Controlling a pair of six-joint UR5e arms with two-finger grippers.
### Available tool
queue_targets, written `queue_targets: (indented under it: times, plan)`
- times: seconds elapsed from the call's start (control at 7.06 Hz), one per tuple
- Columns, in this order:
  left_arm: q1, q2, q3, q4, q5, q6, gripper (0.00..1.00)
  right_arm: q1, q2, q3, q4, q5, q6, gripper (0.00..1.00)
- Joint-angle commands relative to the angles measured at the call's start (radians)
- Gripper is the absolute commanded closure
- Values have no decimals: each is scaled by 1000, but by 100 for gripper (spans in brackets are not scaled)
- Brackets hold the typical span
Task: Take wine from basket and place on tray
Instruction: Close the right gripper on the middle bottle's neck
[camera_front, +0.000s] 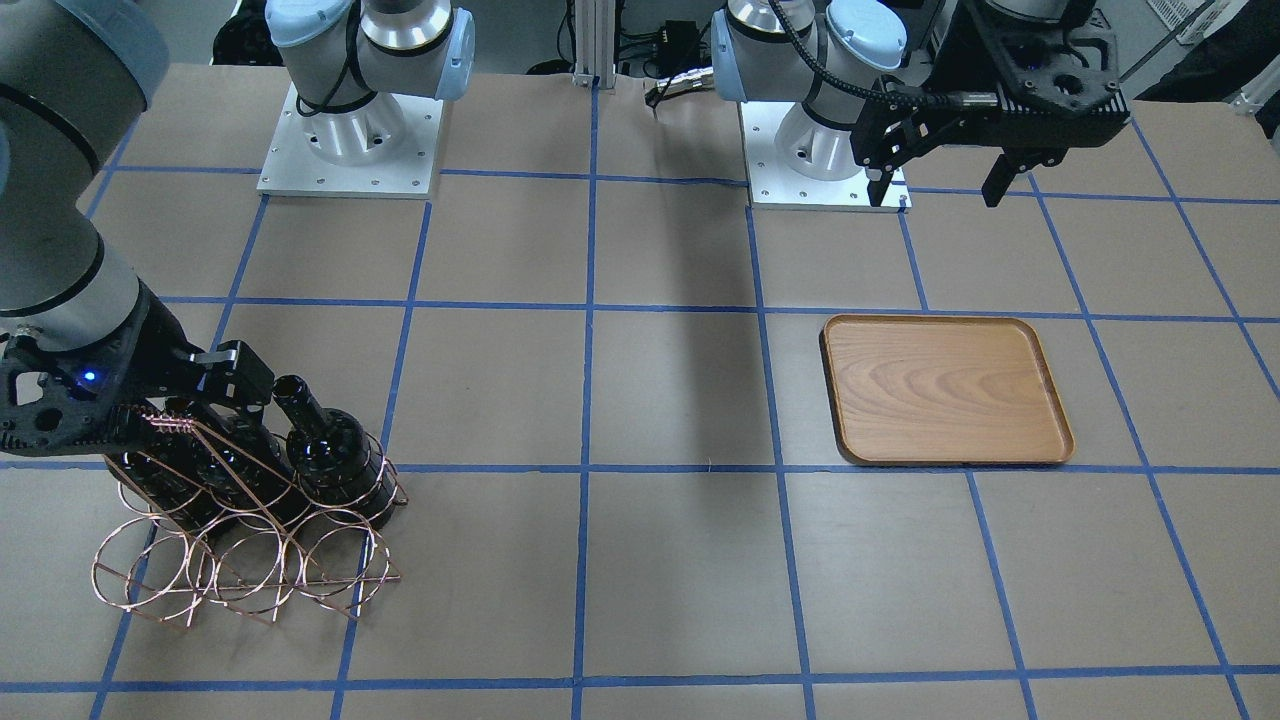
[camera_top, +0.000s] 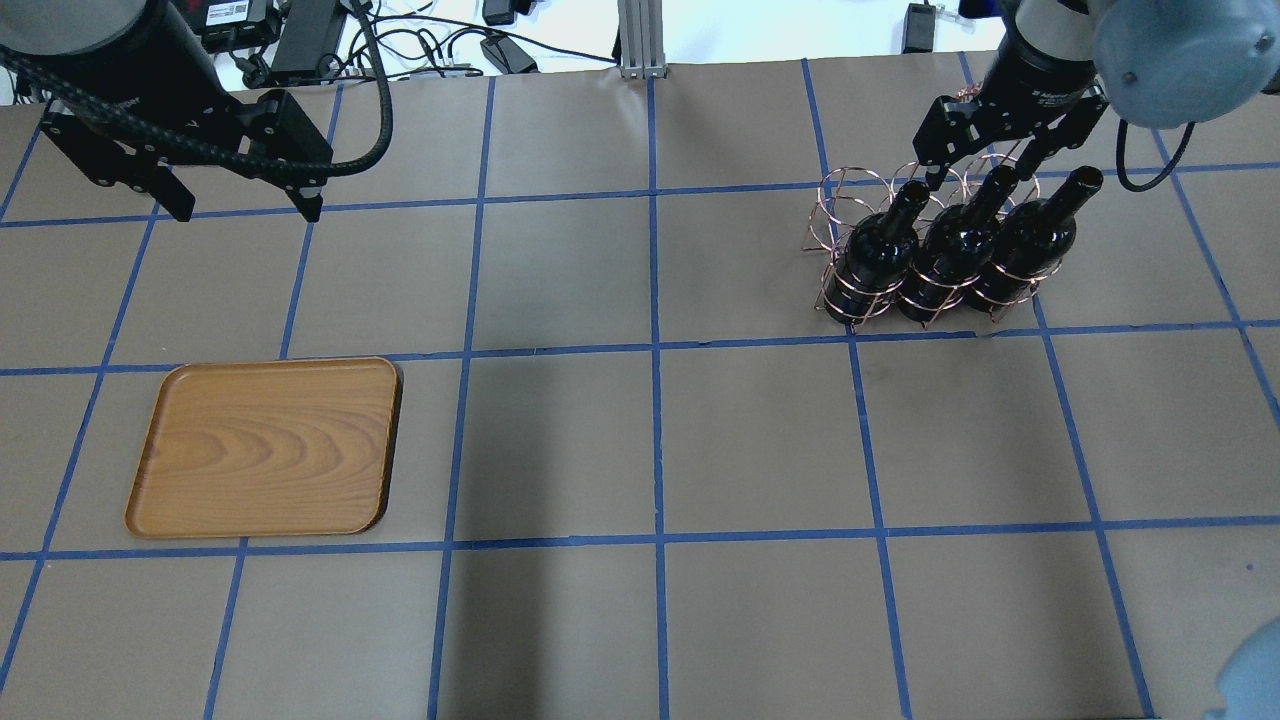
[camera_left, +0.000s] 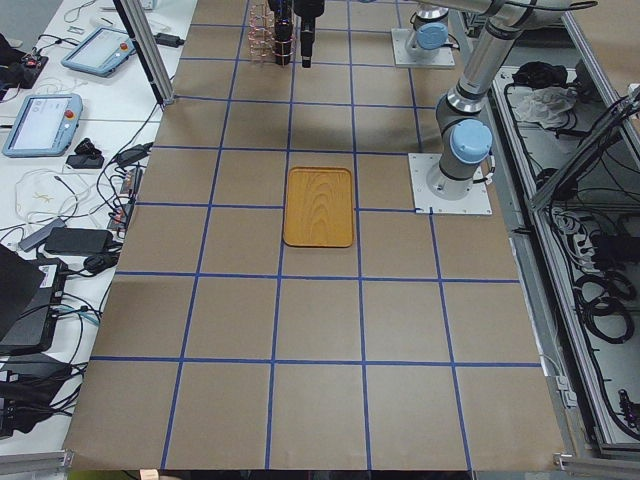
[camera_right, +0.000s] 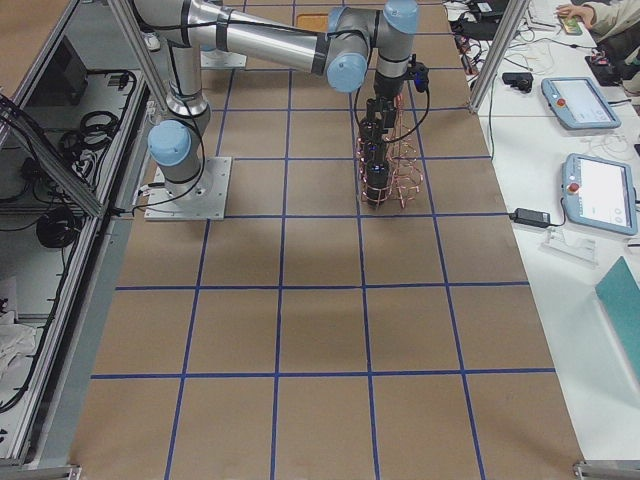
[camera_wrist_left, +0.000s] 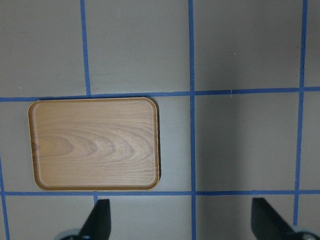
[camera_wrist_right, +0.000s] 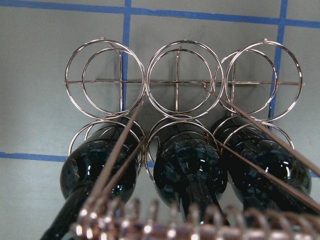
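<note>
Three dark wine bottles stand in the copper wire basket (camera_top: 835, 200) at the far right of the table: left (camera_top: 880, 255), middle (camera_top: 950, 250) and right (camera_top: 1025, 240). My right gripper (camera_top: 985, 170) is open, low over the basket's handle, with one finger on each side of the middle bottle's neck. In the right wrist view the middle bottle (camera_wrist_right: 190, 172) is centred and the fingers are out of frame. The wooden tray (camera_top: 265, 445) lies empty on the left. My left gripper (camera_top: 248, 205) hangs open and empty beyond the tray, and its wrist view shows the tray (camera_wrist_left: 95, 145).
The table is brown paper with a blue tape grid. The two arm bases (camera_front: 350, 140) (camera_front: 820, 150) stand at the robot's edge. The basket's empty upper rings (camera_wrist_right: 177, 82) face the right wrist camera. Cables and teach pendants (camera_right: 600, 190) lie off the table's sides.
</note>
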Motion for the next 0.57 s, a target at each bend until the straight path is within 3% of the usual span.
queue_targets:
  times: [0.0,0.42]
  plan:
    - [0,-1,0,0,0,0,0,-2,2,3,21,-21,0,30]
    - [0,1,0,0,0,0,0,-2,1,3,26,-22,-3,45]
